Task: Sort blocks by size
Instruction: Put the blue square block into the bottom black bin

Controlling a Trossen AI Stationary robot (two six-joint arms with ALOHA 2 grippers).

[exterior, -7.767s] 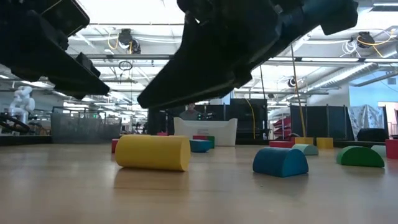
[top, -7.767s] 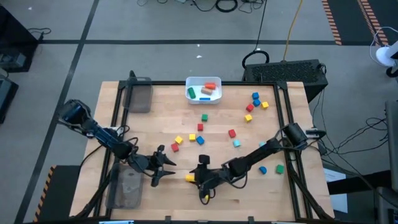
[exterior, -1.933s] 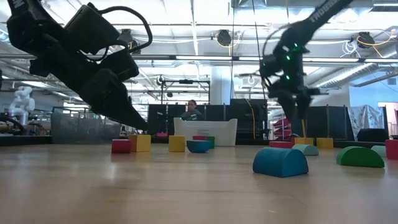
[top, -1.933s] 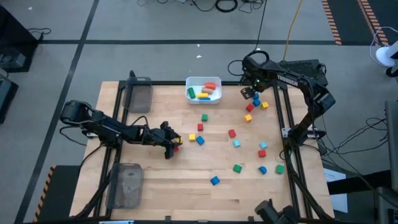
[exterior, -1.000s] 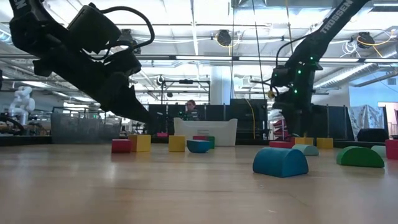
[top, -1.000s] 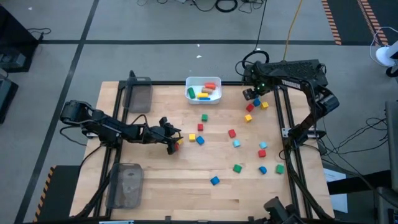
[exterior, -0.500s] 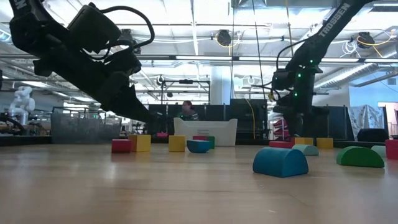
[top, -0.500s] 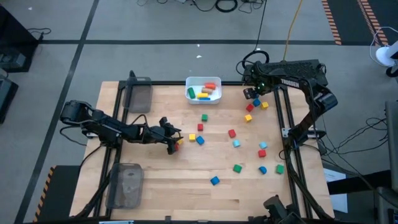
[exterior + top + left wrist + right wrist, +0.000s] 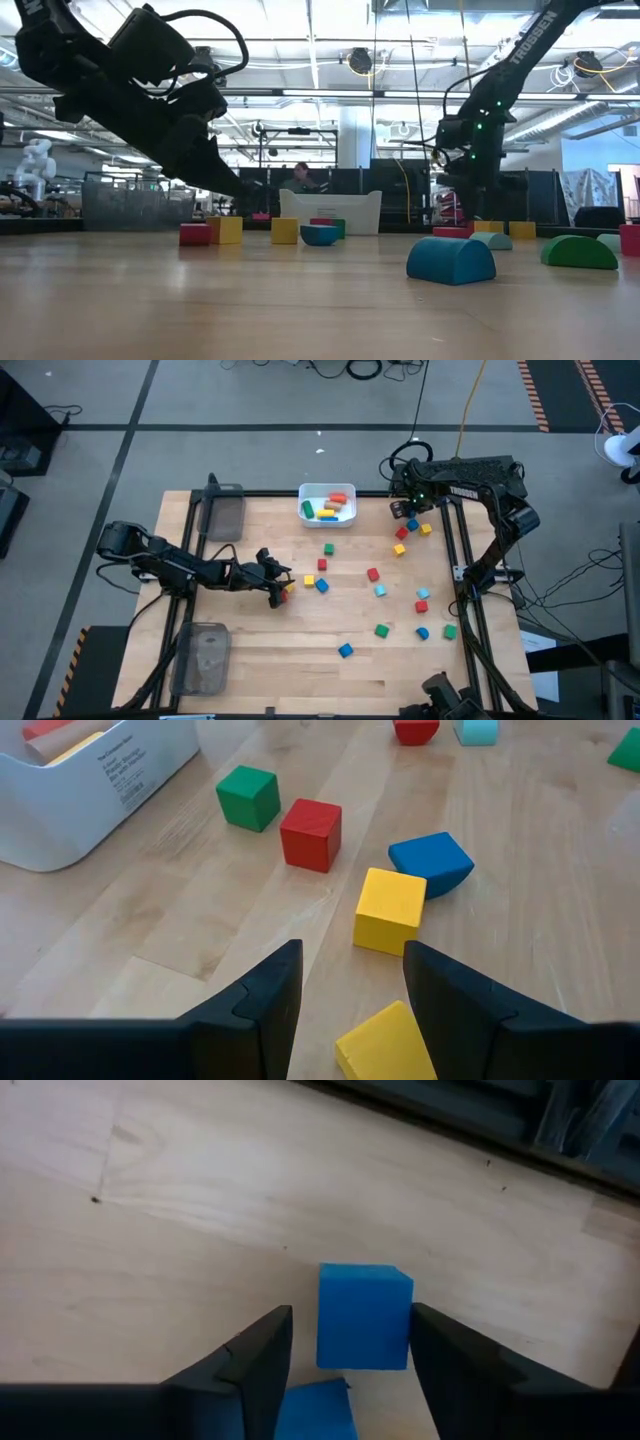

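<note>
Small coloured blocks lie scattered on the wooden table. My left gripper (image 9: pixel 278 588) (image 9: pixel 350 1010) hangs open at the left of the middle, above a yellow block (image 9: pixel 385 1042) lying on the table. Beyond it lie a yellow cube (image 9: pixel 390 910), a blue half-round (image 9: pixel 432 863), a red cube (image 9: pixel 311 833) and a green cube (image 9: pixel 248 797). My right gripper (image 9: pixel 408 510) (image 9: pixel 350 1370) points down at the far right corner, open, one finger on each side of a blue cube (image 9: pixel 365 1315) that rests on the table. A second blue block (image 9: pixel 315 1410) lies just below the fingers. My right gripper comes at the blue cube from above. One finger (image 9: pixel 445 1365) stands right at the cube's side (image 9: pixel 405 1320), and I cannot tell whether it touches. A strip of table shows between the other finger and the cube.
A white bin (image 9: pixel 305 510) holding several blocks stands at the far edge. Clear grey trays sit at the far left (image 9: pixel 225 515) and near left (image 9: pixel 203 660). More blocks lie at the far right (image 9: pixel 402 533) and near right (image 9: pixel 422 632). A dark frame rail (image 9: pixel 450 1120) runs close behind the blue cube.
</note>
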